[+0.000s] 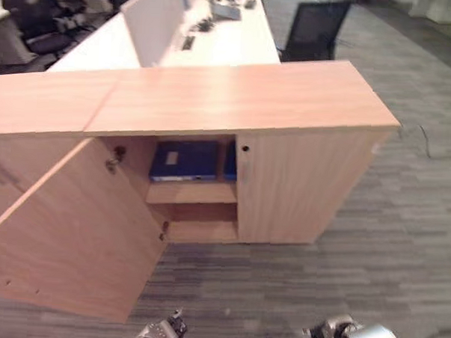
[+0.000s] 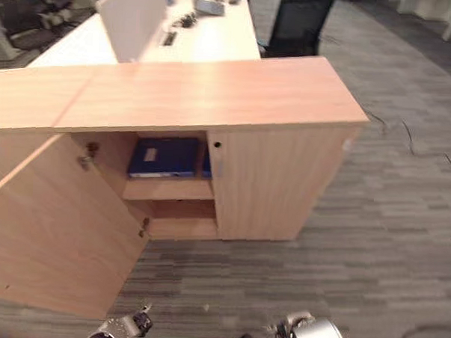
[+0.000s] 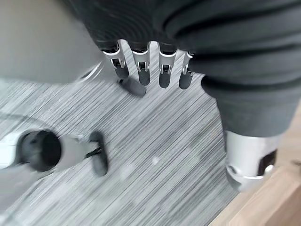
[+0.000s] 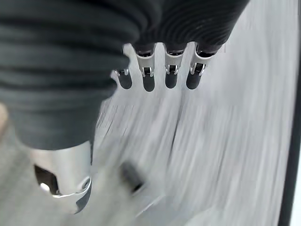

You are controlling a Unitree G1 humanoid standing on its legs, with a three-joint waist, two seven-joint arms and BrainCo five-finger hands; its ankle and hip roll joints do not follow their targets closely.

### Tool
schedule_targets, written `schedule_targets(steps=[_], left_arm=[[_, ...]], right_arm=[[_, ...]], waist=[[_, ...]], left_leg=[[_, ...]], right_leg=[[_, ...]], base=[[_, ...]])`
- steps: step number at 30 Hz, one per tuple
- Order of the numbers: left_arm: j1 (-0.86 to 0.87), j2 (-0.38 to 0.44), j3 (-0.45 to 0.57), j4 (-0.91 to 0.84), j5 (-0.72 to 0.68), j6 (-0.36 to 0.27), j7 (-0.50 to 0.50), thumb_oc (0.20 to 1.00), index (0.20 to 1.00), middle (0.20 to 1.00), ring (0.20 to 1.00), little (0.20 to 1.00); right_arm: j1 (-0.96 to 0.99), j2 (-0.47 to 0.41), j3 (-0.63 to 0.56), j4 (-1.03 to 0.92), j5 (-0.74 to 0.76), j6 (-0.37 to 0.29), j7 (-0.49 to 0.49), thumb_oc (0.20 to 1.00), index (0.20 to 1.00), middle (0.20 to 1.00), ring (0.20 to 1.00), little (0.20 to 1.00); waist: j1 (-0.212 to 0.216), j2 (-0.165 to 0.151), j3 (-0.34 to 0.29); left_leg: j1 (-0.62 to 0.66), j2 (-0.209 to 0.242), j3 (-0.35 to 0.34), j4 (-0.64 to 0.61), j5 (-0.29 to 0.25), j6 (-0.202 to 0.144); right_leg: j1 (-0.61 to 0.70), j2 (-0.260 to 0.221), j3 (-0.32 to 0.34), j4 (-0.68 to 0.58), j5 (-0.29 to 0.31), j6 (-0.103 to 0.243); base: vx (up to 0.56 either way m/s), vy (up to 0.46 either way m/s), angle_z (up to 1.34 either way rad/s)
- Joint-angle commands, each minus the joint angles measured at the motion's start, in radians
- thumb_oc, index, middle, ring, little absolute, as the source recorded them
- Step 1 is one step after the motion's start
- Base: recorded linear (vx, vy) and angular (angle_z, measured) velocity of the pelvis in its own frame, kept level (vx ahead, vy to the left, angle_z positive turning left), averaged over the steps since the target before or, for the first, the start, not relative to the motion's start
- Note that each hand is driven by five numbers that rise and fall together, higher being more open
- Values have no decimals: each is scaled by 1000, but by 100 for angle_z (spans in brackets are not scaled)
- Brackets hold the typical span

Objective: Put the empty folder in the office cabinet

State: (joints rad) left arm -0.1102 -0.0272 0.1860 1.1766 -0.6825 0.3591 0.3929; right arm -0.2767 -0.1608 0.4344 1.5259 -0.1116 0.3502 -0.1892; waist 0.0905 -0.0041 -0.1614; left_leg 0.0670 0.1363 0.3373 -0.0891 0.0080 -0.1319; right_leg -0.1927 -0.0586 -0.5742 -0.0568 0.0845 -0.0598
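Now I see the blue folder lying on the upper shelf inside the wooden cabinet, whose left door hangs wide open. My left hand and right hand both hang over the grey carpet, fingers straight and relaxed, holding nothing.

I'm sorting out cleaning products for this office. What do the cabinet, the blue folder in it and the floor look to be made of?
The cabinet looks like light wood-grain laminate board with a smooth, faintly shiny top. The blue folder on the upper shelf seems plastic-covered card, plain and matte, though that is hard to tell. The floor looks like grey striped low-pile carpet.
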Motion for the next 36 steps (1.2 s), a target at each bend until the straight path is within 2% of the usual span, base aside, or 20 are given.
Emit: schedule_targets(steps=[1,8,12,18,19,20,21,22,24,25,26,28,31,33,36], left_arm=[[16,-25,-18,33,1,14,-1,1000,1000,1000,1000,1000],[14,-20,-17,14,-38,-7,1,1000,1000,1000,1000,1000],[14,-9,-12,-3,-83,-26,3,1000,1000,1000,1000,1000],[30,22,-28,-32,-104,-33,8,1000,1000,1000,1000,1000],[22,36,-32,-23,-102,-33,7,1000,1000,1000,1000,1000],[15,44,-40,-19,-98,-36,9,1000,1000,1000,1000,1000],[2,54,-43,-16,-92,-39,8,1000,1000,1000,1000,1000],[-13,67,-35,-6,-80,-44,-4,1000,1000,1000,1000,1000],[-38,89,-31,19,-56,-47,-20,1000,1000,1000,1000,1000],[-43,92,-30,23,-51,-46,-21,1000,1000,1000,1000,1000],[-50,93,-29,25,-46,-45,-22,1000,1000,1000,1000,1000],[-40,98,-32,16,-38,-50,-17,1000,1000,1000,1000,1000],[-32,102,-22,-5,-56,-45,1,1000,1000,1000,1000,1000],[-16,101,-7,-33,-61,-40,4,1000,1000,1000,1000,1000],[21,97,-5,-101,-58,-31,18,1000,1000,1000,1000,1000]], right_arm=[[-86,28,19,77,-148,-15,-89,1000,1000,1000,1000,1000],[-80,36,299,107,-420,-14,-135,1000,1000,1000,1000,1000],[-63,20,480,93,-595,-9,-143,1000,1000,1000,1000,1000],[-12,-22,665,67,-811,24,-110,1000,1000,1000,1000,1000],[-5,-31,691,54,-846,28,-89,1000,1000,1000,1000,1000],[5,-32,699,41,-859,30,-81,1000,1000,1000,1000,1000],[21,-31,703,24,-867,30,-68,1000,1000,1000,1000,1000],[29,-34,706,7,-877,29,-52,1000,1000,1000,1000,1000],[68,-40,695,-17,-887,34,-33,1000,1000,1000,1000,1000],[83,-43,682,-18,-886,45,-31,1000,1000,1000,1000,1000],[108,-42,662,-15,-879,57,-27,1000,1000,1000,1000,1000],[137,-26,621,0,-880,80,-20,1000,1000,1000,1000,1000],[174,-29,593,3,-886,105,-15,1000,1000,1000,1000,1000],[192,-33,588,6,-897,120,-21,1000,1000,1000,1000,1000],[229,-32,562,18,-885,154,-57,1000,1000,1000,1000,1000]], waist=[[12,-8,12],[39,-2,37],[43,-2,67],[39,7,100],[31,13,109],[17,21,118],[-1,27,122],[-9,30,121],[-23,31,115],[-27,31,114],[-28,26,108],[-32,9,93],[-46,3,80],[-38,-3,68],[-30,-7,54]], left_leg=[[-12,-47,-37,2,-91,12],[-54,-82,-83,2,-69,51],[-88,-123,-115,2,-46,92],[-116,-162,-172,2,-17,134],[-123,-161,-189,2,-11,141],[-128,-158,-206,2,-5,144],[-134,-157,-222,2,-1,145],[-143,-156,-228,2,-1,145],[-163,-158,-251,2,10,144],[-168,-160,-265,2,14,147],[-177,-169,-282,2,18,148],[-191,-184,-315,2,19,151],[-204,-191,-357,2,18,148],[-200,-188,-361,2,14,144],[-187,-179,-382,2,8,138]], right_leg=[[52,-6,158,-30,-43,60],[24,-49,156,-30,-1,94],[0,-102,156,-30,24,136],[9,-158,141,-3,9,172],[-6,-161,172,35,-8,173],[-23,-155,230,55,-20,168],[-48,-133,318,83,-40,161],[-87,-91,434,123,-67,161],[-116,-3,599,178,-115,158],[-120,21,635,186,-128,157],[-117,52,661,187,-138,141],[-76,54,635,125,-118,109],[-28,66,654,34,-81,93],[6,59,646,-23,-52,81],[30,69,631,-30,-57,62]], base=[[-67,144,28],[-100,180,13],[-144,251,17],[-86,172,24],[-93,133,44],[-76,130,51],[-52,122,71],[-29,104,94],[0,41,67],[19,-17,29],[36,-51,42],[64,-99,81],[57,-118,44],[84,-110,14],[79,-120,7]])
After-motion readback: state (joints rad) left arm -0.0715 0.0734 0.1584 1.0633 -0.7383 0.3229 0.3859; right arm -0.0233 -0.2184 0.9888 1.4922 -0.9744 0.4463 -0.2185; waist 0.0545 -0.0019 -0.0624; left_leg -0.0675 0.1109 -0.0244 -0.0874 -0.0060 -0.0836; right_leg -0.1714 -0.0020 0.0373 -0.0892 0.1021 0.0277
